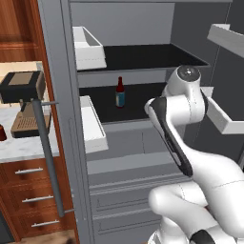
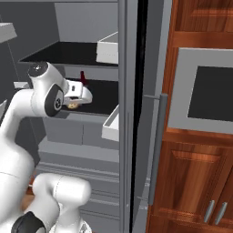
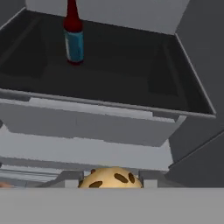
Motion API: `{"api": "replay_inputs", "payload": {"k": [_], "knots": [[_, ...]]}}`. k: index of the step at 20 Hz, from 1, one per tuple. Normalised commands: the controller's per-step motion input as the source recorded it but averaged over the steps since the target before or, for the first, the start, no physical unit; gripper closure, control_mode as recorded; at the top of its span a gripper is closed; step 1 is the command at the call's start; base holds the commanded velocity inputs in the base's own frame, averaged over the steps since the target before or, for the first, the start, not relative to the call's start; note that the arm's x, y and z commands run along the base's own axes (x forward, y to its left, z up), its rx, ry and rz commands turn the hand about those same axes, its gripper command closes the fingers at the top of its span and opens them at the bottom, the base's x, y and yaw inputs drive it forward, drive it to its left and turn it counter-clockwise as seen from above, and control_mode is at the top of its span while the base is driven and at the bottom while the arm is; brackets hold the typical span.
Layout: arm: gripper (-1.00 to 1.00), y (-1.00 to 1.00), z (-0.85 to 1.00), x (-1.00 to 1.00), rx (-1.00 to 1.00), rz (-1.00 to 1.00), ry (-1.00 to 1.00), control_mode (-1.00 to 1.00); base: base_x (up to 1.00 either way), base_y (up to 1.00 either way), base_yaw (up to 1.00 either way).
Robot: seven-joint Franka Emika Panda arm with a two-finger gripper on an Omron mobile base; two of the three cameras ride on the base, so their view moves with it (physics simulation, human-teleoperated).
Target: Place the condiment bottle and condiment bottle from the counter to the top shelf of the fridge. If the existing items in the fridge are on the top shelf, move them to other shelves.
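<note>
Inside the open fridge [image 1: 157, 28], the top shelf [image 1: 143, 56] sits above the gripper [image 3: 111, 183], which pinches a cookie [image 3: 111, 179]. The red bottle [image 3: 73, 33] stands upright ahead and to its left, on the lower shelf [image 3: 131, 78].

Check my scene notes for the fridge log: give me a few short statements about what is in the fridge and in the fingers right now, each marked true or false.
1. A red-capped bottle stands upright on a dark fridge shelf. True.
2. The bottle lies on its side. False: it is upright.
3. A round cookie with dark chips sits between the gripper fingers. True.
4. The bottle's label is yellow. False: it is blue.
5. The fridge door is shut. False: it is open, shelves showing.
</note>
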Motion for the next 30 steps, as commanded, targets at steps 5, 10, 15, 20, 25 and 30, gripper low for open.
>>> {"api": "replay_inputs", "payload": {"k": [5,10,15,20,25,30], "knots": [[1.00,-0.23,-0.33,0.79,0.16,-0.22,0.00,-1.00,0.00,0.00,0.00],[1.00,-0.01,-0.33,0.79,0.05,-0.13,0.00,-1.00,0.00,0.00,0.00],[1.00,-0.02,-0.44,0.91,0.03,-0.06,0.00,-1.00,0.00,0.00,0.00],[1.00,-0.12,-0.43,1.00,0.03,-0.01,0.00,-1.00,0.00,0.00,0.00],[-1.00,-0.04,-0.20,1.00,0.02,0.00,-0.01,-1.00,0.00,0.00,0.00],[-1.00,0.00,-0.11,0.82,0.00,0.00,-0.04,-1.00,0.00,0.00,0.00]]}}
